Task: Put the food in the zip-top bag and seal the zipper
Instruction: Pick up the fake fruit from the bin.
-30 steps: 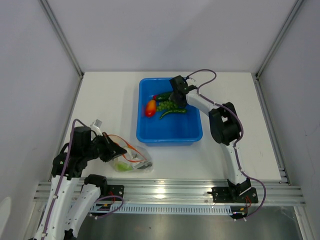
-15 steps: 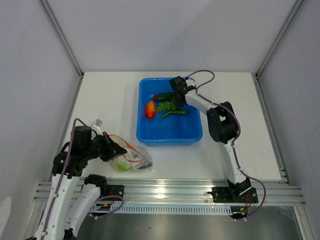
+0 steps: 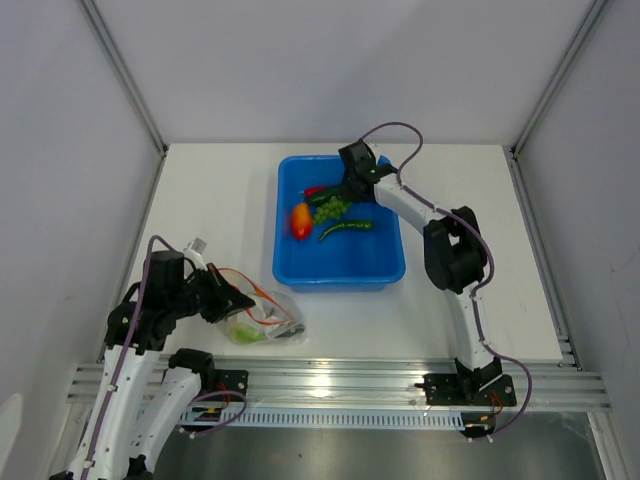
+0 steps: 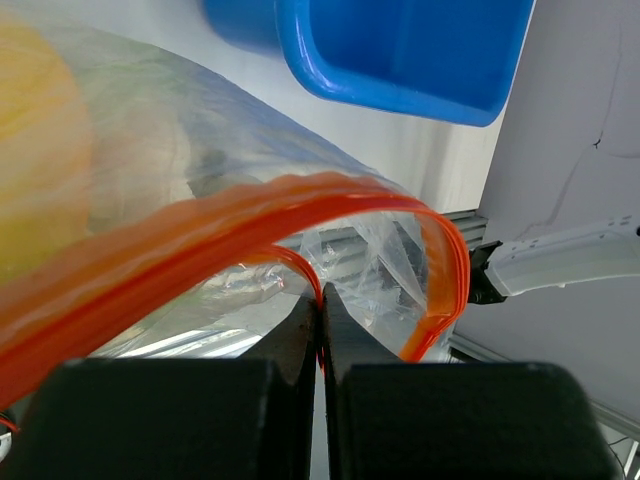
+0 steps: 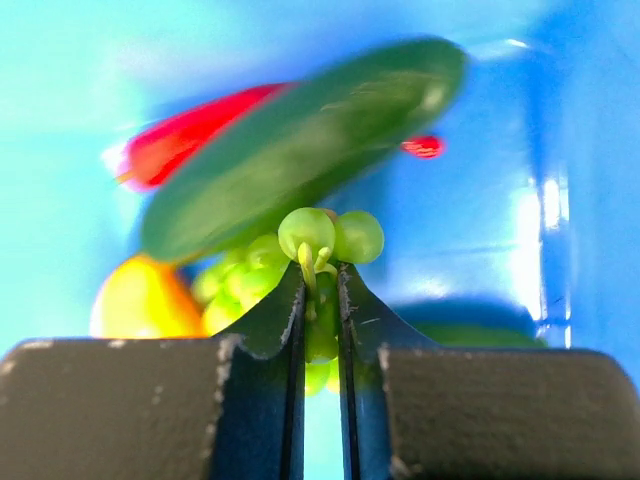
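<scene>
One zip-top bag [image 3: 265,322] lies near-left of one blue bin [image 3: 386,263], long axis left-right, mouth leftward. The left gripper [image 4: 321,305] pinches its zipper [image 4: 200,225] tight. The bin holds five foods. The right gripper [image 5: 320,287] clamps the grape bunch [image 5: 318,232] by its stem, beside the cucumber [image 5: 300,150] lying left-right, the red chili [image 5: 190,145], the orange-yellow piece [image 3: 300,217] and the curved green pepper [image 3: 345,229].

One blue bin [image 3: 345,262], one zip-top bag [image 3: 265,318], perhaps five loose food pieces [image 3: 301,217].

— What's different over there?
— The right gripper [image 5: 320,274] has narrowed; now it pinches the grapes [image 5: 308,232] by their stem.
— Anything else?
— It's drawn farther back in the bin [image 3: 340,276], and the grapes have shifted left.
</scene>
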You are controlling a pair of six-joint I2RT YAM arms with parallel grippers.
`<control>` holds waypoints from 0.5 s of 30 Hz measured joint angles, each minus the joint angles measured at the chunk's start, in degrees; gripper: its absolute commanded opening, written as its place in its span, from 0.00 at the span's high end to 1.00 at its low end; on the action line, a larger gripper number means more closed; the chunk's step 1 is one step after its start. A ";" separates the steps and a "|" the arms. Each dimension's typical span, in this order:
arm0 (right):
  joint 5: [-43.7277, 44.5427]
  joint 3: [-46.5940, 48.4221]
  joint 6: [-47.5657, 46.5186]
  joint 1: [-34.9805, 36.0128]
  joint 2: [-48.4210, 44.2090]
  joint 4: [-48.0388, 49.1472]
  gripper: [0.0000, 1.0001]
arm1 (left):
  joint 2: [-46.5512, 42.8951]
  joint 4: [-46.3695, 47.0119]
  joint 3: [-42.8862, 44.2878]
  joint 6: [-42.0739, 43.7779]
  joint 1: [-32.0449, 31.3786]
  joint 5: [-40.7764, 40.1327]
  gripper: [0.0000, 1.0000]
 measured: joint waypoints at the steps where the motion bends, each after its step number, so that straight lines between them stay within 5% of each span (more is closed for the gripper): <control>1: -0.76 0.00 -1.11 0.28 -1.22 0.04 1.00 | 0.11 0.02 0.00 -0.02 0.00 0.07 0.99; 15: -10.29 0.00 -12.31 8.52 -22.27 0.31 1.00 | -1.97 0.07 0.00 -0.33 0.00 0.09 0.99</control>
